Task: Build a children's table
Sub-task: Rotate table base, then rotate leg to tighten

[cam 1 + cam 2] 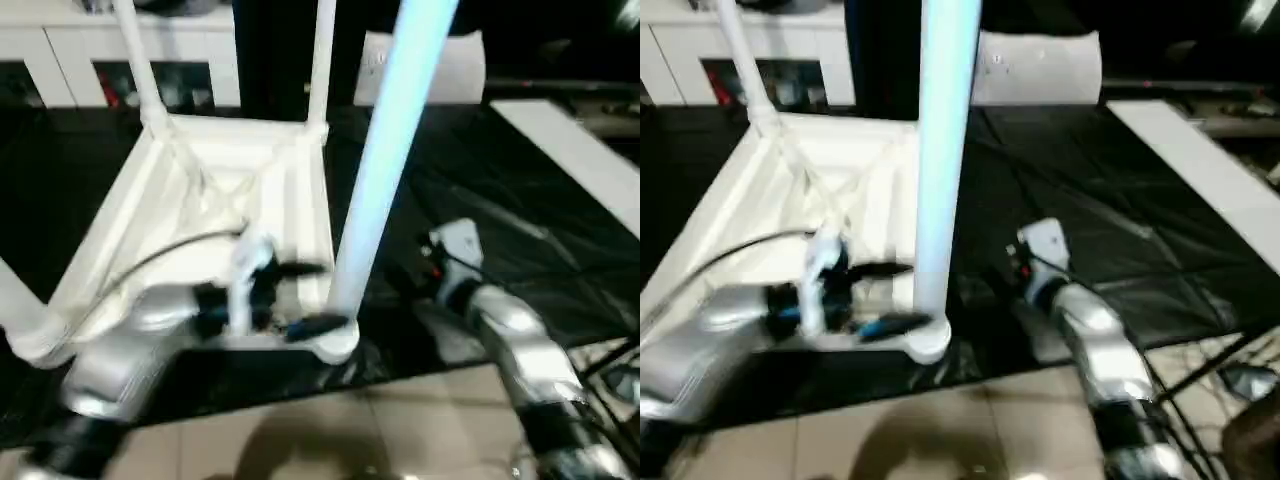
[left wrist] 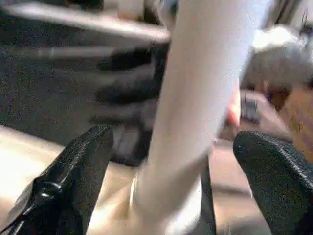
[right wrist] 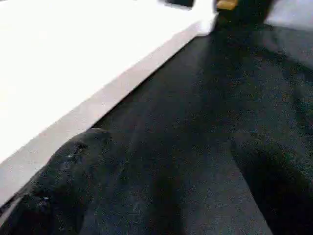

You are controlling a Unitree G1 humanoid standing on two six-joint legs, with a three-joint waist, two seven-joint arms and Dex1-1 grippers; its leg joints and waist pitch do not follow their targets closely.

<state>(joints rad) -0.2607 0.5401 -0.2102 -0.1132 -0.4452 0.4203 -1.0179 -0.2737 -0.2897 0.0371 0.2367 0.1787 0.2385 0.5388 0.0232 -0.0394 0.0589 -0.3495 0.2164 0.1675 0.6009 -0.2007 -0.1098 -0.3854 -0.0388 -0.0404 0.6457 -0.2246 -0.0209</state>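
A dark surface carries the children's table, lying upside down. Its white rectangular tabletop shows a rimmed underside with diagonal ribs meeting near the middle. Four white tubular legs stand upright from its corners. The nearest leg, at about 5 o'clock on the tabletop, rises from a round corner socket and runs out past the upper edge. Two far legs stand at the 11 and 1 o'clock corners, and another shows at 8 o'clock.

The left pincer reaches in from 9 o'clock toward the nearest leg's base, its black fingers spread wide on either side of the leg, not clamping it. The right pincer is wide open over the dark surface, at 3 o'clock from that leg and apart from it.
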